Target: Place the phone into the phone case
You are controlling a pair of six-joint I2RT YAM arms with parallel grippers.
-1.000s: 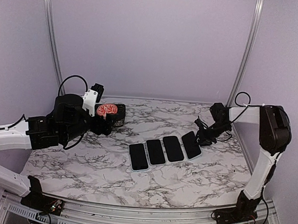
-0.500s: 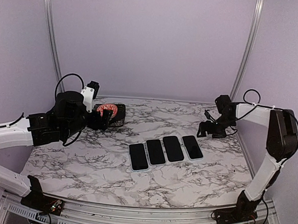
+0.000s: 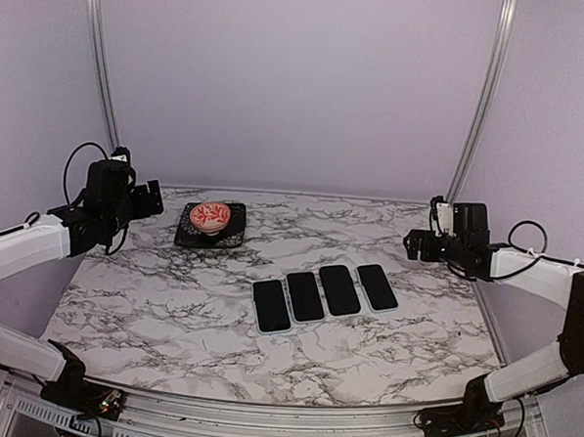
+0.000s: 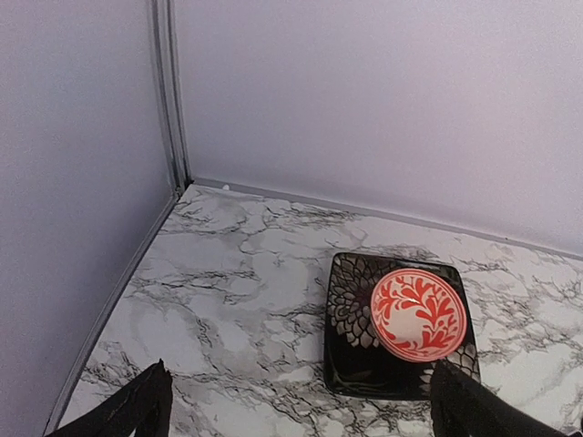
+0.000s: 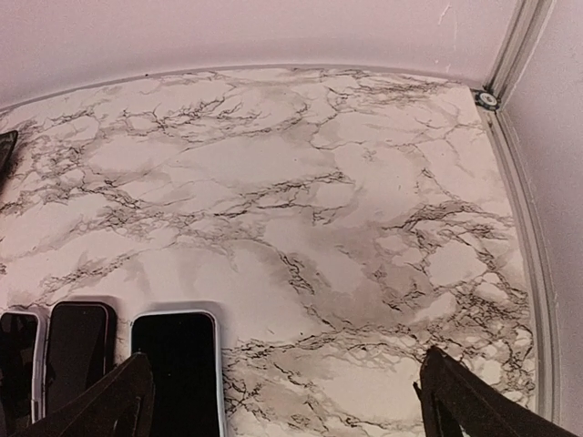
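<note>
Four black-screened phones lie side by side in a slanted row mid-table: (image 3: 271, 306), (image 3: 306, 297), (image 3: 340, 290), (image 3: 377, 287). Each has a pale rim around it, like a clear case. Three of them show at the lower left of the right wrist view, the nearest phone (image 5: 178, 373) beside my left fingertip (image 5: 114, 401). My right gripper (image 3: 415, 245) is open and empty, to the right of the row and apart from it. My left gripper (image 3: 148, 199) is open and empty at the far left, away from the phones.
A black patterned square plate (image 3: 188, 235) carrying a red-and-white bowl (image 3: 211, 215) sits at the back left; both show in the left wrist view, plate (image 4: 360, 314) and bowl (image 4: 419, 312). Walls and metal rails bound the marble table on the left, back and right.
My left gripper has drawn back from the plate to the far left. My right gripper has drawn back from the rightmost phone toward the right wall. That phone, earlier tilted up, now lies flat; the other phones have not moved.
</note>
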